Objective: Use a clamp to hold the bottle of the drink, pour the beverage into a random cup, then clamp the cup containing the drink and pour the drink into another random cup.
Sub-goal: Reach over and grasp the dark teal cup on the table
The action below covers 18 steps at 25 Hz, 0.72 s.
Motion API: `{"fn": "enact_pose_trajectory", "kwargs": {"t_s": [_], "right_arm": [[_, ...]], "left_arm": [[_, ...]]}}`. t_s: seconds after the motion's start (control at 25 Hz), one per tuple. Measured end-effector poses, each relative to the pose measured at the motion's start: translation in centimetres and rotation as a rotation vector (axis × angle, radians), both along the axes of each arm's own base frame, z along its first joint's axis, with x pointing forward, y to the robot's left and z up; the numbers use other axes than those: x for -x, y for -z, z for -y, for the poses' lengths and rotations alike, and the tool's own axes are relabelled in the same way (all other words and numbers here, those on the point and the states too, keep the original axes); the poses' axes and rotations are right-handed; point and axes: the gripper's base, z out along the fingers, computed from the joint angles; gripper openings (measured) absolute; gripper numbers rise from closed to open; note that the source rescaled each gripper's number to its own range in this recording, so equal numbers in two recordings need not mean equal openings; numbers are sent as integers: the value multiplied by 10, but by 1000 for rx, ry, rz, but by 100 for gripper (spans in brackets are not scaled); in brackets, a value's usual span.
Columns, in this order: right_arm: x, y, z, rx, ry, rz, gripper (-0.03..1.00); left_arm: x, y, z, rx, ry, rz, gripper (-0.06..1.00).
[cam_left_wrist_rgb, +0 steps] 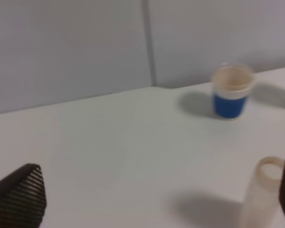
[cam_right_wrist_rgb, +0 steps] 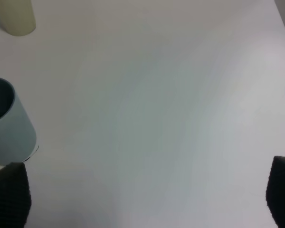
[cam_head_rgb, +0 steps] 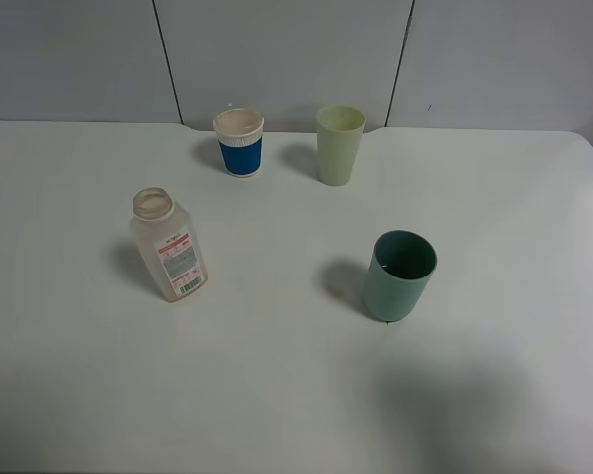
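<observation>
The bottle of the drink [cam_head_rgb: 170, 247] stands uncapped on the left of the white table, its red-and-white label facing front; the left wrist view shows it blurred [cam_left_wrist_rgb: 263, 199]. The beverage is not visible in any view. The teal-green cup [cam_head_rgb: 399, 275] stands at centre right, and its side shows in the right wrist view [cam_right_wrist_rgb: 7, 126]. The pale yellow-green tumbler [cam_head_rgb: 339, 144] stands at the back [cam_right_wrist_rgb: 16, 16]. My left gripper [cam_left_wrist_rgb: 154, 199] is open, with the bottle just inside one dark fingertip [cam_left_wrist_rgb: 19, 197]. My right gripper [cam_right_wrist_rgb: 146, 194] is open beside the teal cup, holding nothing. Neither arm shows in the exterior view.
A blue-banded white paper cup [cam_head_rgb: 239, 143] stands at the back, left of the tumbler, and is also in the left wrist view [cam_left_wrist_rgb: 232, 90]. A grey panelled wall [cam_head_rgb: 296, 49] runs behind the table's [cam_head_rgb: 277, 395] far edge.
</observation>
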Motion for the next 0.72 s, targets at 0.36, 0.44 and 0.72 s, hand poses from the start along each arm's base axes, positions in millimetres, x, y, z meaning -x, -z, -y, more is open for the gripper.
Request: {"fn": "enact_pose_trajectory", "kwargs": {"t_s": [0.36,0.44,0.72], "right_arm": [[0,0,0,0,0,0,100],[0,0,0,0,0,0,100],[0,0,0,0,0,0,100]], "left_arm": [[54,10,-9,11,-121,18,100],[64,14,-9,14,-119,17,100],[84,28,-10,17,-115,2,100]]}}
